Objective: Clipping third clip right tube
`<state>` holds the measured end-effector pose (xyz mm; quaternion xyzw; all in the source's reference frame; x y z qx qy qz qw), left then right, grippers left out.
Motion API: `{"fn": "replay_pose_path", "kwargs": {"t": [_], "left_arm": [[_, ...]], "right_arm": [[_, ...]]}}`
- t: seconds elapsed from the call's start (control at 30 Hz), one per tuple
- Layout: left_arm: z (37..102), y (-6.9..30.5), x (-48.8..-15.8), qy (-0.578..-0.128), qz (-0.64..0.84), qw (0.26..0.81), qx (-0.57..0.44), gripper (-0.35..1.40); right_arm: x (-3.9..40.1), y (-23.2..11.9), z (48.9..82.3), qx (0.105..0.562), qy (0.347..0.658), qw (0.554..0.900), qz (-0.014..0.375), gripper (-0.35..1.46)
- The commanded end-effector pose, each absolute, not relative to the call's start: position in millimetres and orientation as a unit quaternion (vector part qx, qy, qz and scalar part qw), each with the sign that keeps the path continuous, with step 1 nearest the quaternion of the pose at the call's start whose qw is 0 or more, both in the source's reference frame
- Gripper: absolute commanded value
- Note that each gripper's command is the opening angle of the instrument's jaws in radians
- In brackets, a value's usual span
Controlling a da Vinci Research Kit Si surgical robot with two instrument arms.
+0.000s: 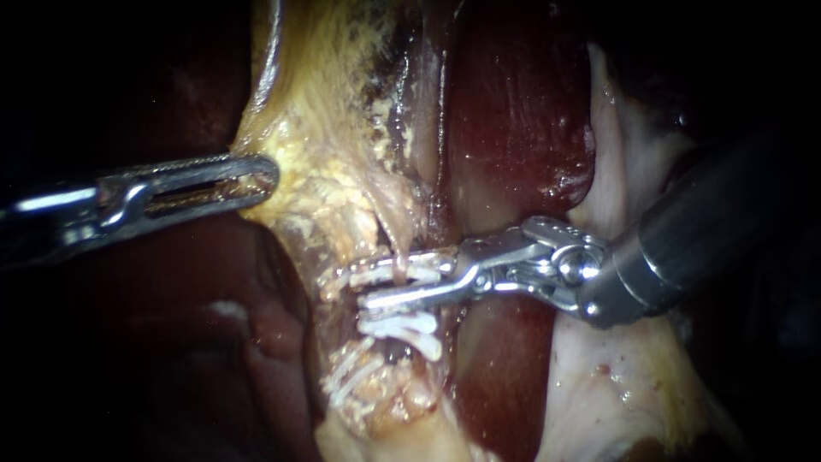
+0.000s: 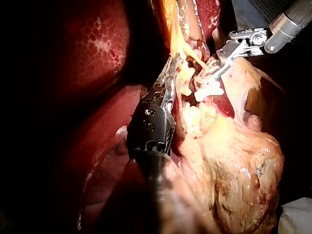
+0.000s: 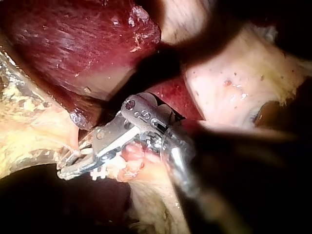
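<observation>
Dark red liver [image 1: 513, 111] backs the field, with pale tissue [image 1: 633, 376] spread under the right instrument's shaft. The right instrument [image 1: 359, 288] has its jaws set narrowly apart and closed on a white clip [image 1: 393, 269]. The clip's ribbed leg lies along the upper jaw, and a thin dark gap shows above the bare metal lower jaw. The tube [image 1: 395, 244] comes down as a pale strand into those jaws and crosses between them, so the held clip sits astride it. Whether it is the right tube cannot be told. Just beyond the lower jaw a second white clip [image 1: 402, 327] sits across the same strand, nearly touching the jaw. A third clip [image 1: 351, 372] lies farther past it, on the yellowish stump. The right wrist view shows the same jaws [image 3: 66, 168] close together, with white clip ridges at their underside. The left instrument [image 1: 256, 175] is well apart from the clips. Its long windowed jaws lie together on the edge of the yellow fatty tissue [image 1: 316, 162], which stretches from their tip toward the tube. In the left wrist view these jaws [image 2: 170, 68] run edge-on alongside that fat, with the other instrument's jaws [image 2: 202, 83] just ahead and to one side.
</observation>
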<state>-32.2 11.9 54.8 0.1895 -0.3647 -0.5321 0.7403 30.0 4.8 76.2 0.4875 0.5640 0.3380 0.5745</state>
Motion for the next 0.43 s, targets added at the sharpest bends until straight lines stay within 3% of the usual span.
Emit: {"fn": "replay_pose_path", "kwargs": {"t": [0.03,0.43], "left_arm": [[54.7,11.9,-32.2,-0.365,-0.532,0.740,0.189,-0.35],[54.7,12.0,-32.1,-0.365,-0.532,0.740,0.190,-0.35]], "right_arm": [[29.9,4.9,76.3,0.480,0.558,0.584,0.342,-0.35],[29.2,5.2,77.1,0.475,0.553,0.588,0.349,-0.35]]}}
